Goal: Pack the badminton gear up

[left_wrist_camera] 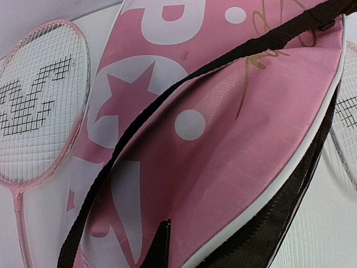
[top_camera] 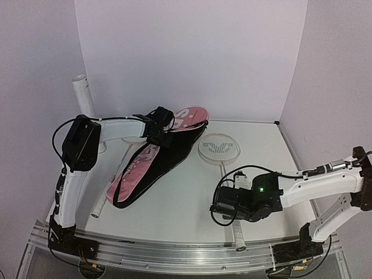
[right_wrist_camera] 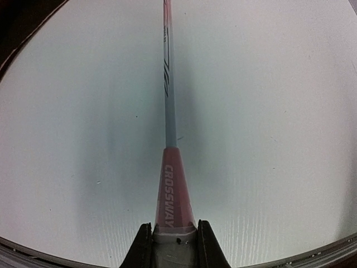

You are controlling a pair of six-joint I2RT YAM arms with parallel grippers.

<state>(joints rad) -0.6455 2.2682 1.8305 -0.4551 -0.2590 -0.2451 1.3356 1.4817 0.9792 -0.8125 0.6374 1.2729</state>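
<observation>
One racket is held up over the table, its oval head (top_camera: 218, 148) at centre right and its white handle (top_camera: 238, 235) running toward the near edge. My right gripper (top_camera: 232, 200) (right_wrist_camera: 174, 239) is shut on that handle, just below the pink cone (right_wrist_camera: 173, 195) and the thin shaft (right_wrist_camera: 169, 84). A second racket's handle (top_camera: 99, 206) sticks out left of the long pink bag (top_camera: 136, 171). My left gripper (top_camera: 158, 129) (left_wrist_camera: 166, 237) is shut on the bag's upper flap (left_wrist_camera: 268, 111) and holds it raised, so the bag's mouth gapes. Racket heads (left_wrist_camera: 39, 106) (left_wrist_camera: 347, 111) flank the bag in the left wrist view.
A tall white tube (top_camera: 83, 96) stands at the back left by the wall. The bag's black strap (left_wrist_camera: 184, 95) crosses its pink side. Walls close the table on the left, back and right; a metal rail (top_camera: 174, 253) runs along the near edge.
</observation>
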